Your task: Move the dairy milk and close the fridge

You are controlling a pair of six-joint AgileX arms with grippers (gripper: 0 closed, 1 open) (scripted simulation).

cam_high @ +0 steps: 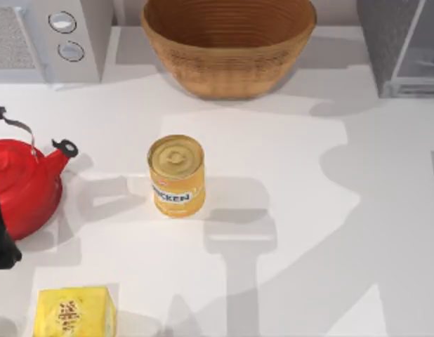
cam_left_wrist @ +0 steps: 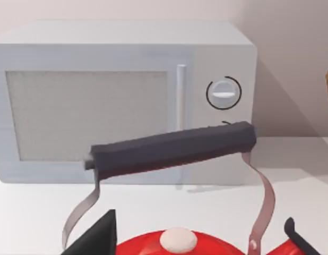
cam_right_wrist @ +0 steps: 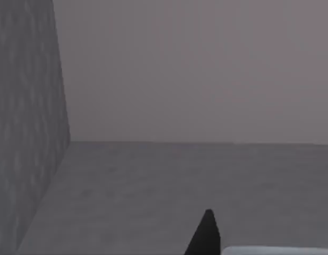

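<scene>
**Because I cannot confirm the milk carton, shutting the fridge (cam_high: 403,49) is a gamble**

Since my right gripper (cam_right_wrist: 206,236) shows as a single dark tip at the edge of its wrist view, I cannot tell whether it is spread, pressed together or pinching something. Just beside that tip lies a pale strip (cam_right_wrist: 275,249), cut off by the frame. It may be the milk carton, but I see no blue top or lettering to settle it. Beyond it are a speckled grey wall, a flat grey floor and a plain back wall. I judge that I am looking into the fridge, which stands at the far right corner of the table (cam_high: 308,232) in the top view.

The main risk is moving on the door while the gripper or the carton is in the opening. Either could be struck, or the carton tipped. The door itself is cropped by the frame, so I cannot read how far it stands open.

My left gripper (cam_high: 1,232) is parked at the table's left edge, just over the red kettle (cam_high: 24,186), facing the microwave (cam_left_wrist: 121,101). Its state I cannot tell either. A careless move there could snag the kettle's handle.

The yellow can (cam_high: 176,175), the basket (cam_high: 227,53) and the yellow box (cam_high: 73,312) sit well apart from the fridge.
</scene>
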